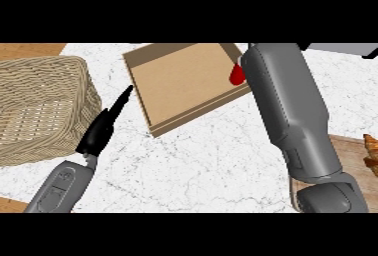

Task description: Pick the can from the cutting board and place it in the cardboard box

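The right forearm point(291, 115) reaches up the right side of the view and over the cardboard box point(184, 80), its far end lying across the box's right wall. The right hand itself is hidden behind the forearm, so whether its fingers are apart or closed cannot be told. A small red sliver of the can point(236, 75) shows just at the forearm's left edge, over the box's right rim — most of the can is covered by the arm, and whether it is touched or held cannot be seen.

The box is a shallow, open tray of brown cardboard, lying at an angle on the white marble counter point(199, 165). The wooden cutting board point(351, 150) shows at the view's right edge, partly under the right arm, well apart from the can; a brown pastry-like item point(371, 152) lies on it at the frame's edge.

The left hand point(103, 127) rests at the lower left with straight fingers pointing up toward the box — open, holding nothing, just beside a woven wicker basket point(40, 107) that fills the left side.
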